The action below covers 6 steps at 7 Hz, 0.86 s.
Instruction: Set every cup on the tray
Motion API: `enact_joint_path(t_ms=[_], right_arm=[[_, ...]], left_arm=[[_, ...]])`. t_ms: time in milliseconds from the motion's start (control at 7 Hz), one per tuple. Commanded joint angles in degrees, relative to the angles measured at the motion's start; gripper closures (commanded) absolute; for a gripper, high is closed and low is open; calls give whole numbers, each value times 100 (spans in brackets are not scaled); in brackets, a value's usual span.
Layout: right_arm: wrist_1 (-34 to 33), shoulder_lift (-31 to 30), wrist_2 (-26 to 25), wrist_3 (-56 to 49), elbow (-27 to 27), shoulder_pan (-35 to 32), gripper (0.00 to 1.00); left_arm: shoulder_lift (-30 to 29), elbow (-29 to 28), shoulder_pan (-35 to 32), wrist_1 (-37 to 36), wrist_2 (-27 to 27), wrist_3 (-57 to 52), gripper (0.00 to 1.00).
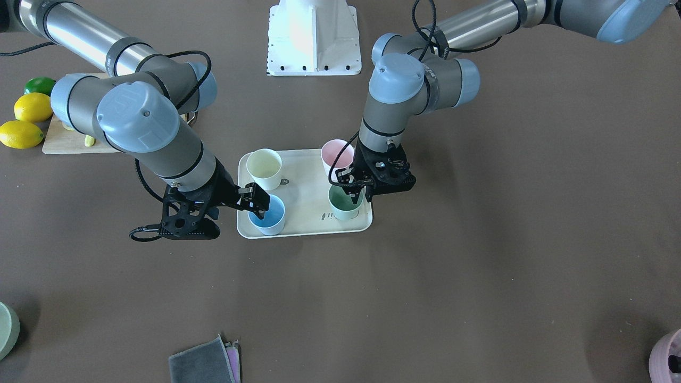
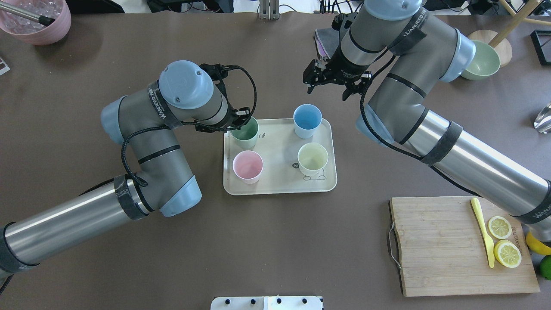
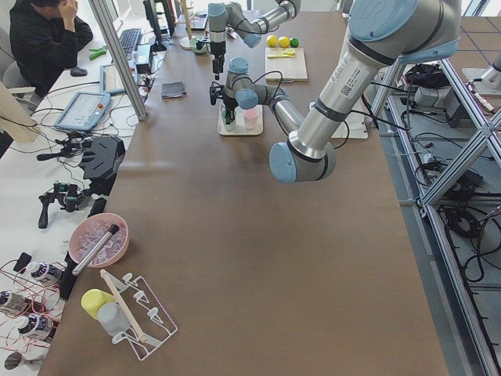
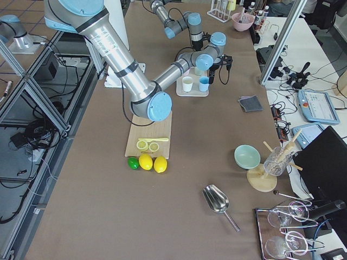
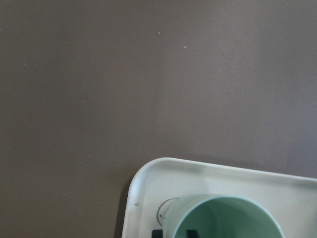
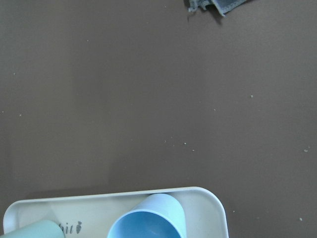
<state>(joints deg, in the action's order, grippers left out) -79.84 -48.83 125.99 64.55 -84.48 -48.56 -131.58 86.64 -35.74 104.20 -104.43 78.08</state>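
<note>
The cream tray [image 1: 308,191] [image 2: 280,146] holds all four cups upright: yellow [image 2: 313,158], pink [image 2: 248,166], light blue [image 2: 307,120] and mint green [image 2: 246,133]. My left gripper [image 1: 351,194] is low at the mint green cup [image 1: 343,210]. Its fingers straddle the rim close together, one inside and one outside, as the left wrist view [image 5: 223,218] shows. My right gripper [image 2: 327,88] is open and empty, raised above the tray's far edge near the blue cup [image 1: 268,218] [image 6: 148,218].
A wooden cutting board [image 2: 456,245] with lemon slices and a yellow knife lies at the near right. A pale-green bowl [image 2: 481,64] and a mauve pot [image 2: 36,19] stand at the far corners. A grey cloth [image 1: 205,364] lies beyond the tray.
</note>
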Motion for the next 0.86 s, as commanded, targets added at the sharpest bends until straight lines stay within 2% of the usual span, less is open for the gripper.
enact_joint_path(t_ms=[0,143,286,571,714], right_arm=[[-564,-169,162,-214,-409,-337,0],[-907,-457,197,-676,-795,-521,0],[-1067,-808,198,-1142,-1060,-706,0],[-1016,-1652,163,-2022,-1474,-1083,0],[-1016,-1795,6,-2269,-1519,-1373,0]], left_arm=[[70,464,-587,-240,-660,-398,2],[306,842,-922,-494,-988,-982,2],[830,1194,-1117,-444,-1000,-1866,2],[1728,1809,-1731,-304,-1009,-2121,2],[2332,1847,-2134,393,-1009,-2322,2]])
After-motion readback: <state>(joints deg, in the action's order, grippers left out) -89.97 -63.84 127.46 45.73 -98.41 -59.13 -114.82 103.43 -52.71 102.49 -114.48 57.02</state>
